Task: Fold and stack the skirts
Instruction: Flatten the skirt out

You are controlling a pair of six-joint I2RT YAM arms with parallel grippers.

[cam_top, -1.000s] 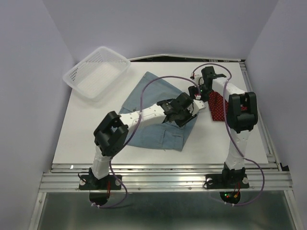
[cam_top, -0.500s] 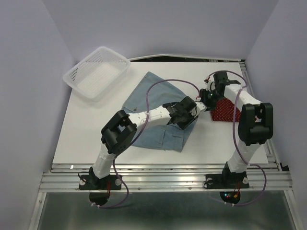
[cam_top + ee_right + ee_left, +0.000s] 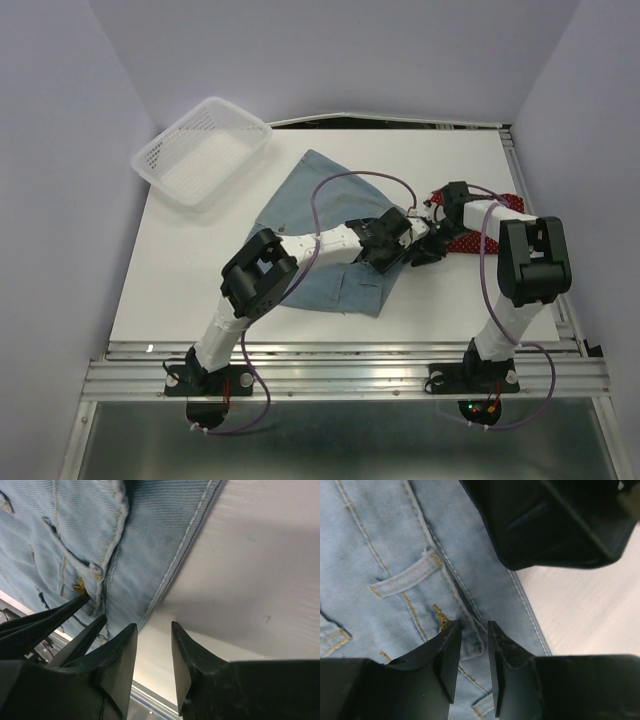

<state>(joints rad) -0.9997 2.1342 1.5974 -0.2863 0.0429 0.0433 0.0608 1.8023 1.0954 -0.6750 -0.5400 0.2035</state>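
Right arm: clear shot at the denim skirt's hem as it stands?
Likely yes. The right gripper hangs open over bare table, just beside the hem of the denim skirt, with nothing between them. The left gripper, still open around denim close by, leaves little room.

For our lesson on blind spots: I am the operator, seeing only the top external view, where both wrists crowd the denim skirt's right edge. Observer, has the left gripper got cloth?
Observer: In the left wrist view the left gripper has a raised fold of the denim skirt between its nearly closed tips; it isn't pinched yet.
Operator: And the right one?
Observer: The right gripper is open over the table, just off the skirt's stitched edge, nothing between its tips.
Operator: Any landmark there?
Observer: A belt loop lies beside the raised fold.
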